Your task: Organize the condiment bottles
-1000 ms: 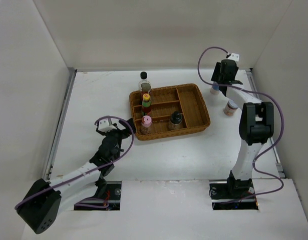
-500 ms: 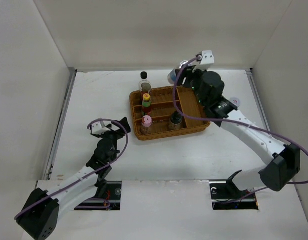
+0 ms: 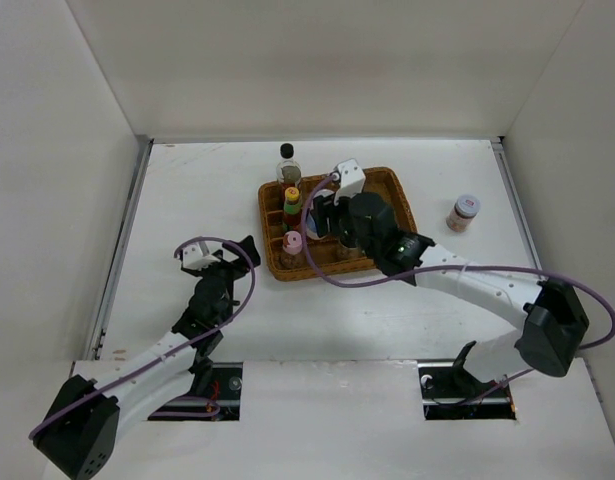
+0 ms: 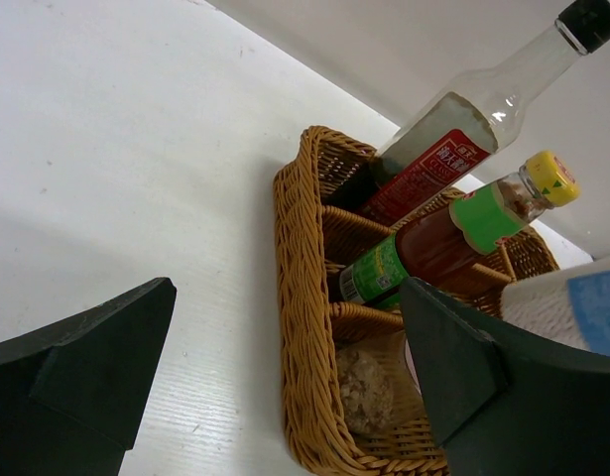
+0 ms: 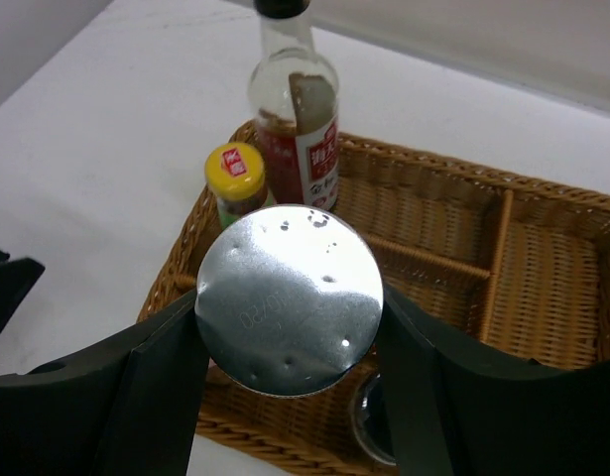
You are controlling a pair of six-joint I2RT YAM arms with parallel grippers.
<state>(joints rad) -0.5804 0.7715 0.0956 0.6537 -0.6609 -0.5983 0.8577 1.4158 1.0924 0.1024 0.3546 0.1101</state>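
My right gripper is shut on the white bottle with the blue label and holds it over the left-middle of the wicker tray; its silver base fills the right wrist view. In the tray's left column stand the tall clear black-capped bottle, the yellow-capped red bottle and the pink-lidded jar. The dark shaker stands in the tray, partly hidden by my right gripper. The purple-lidded jar stands on the table to the right. My left gripper is open and empty, left of the tray.
White walls enclose the table on the left, back and right. The tray's long right compartment holds nothing. In the left wrist view the tray's near left corner lies between my open fingers.
My right arm has swung from the back right of the table, carrying the white bottle, to above the tray's left-middle. My left arm drew back slightly from the tray, then held still.
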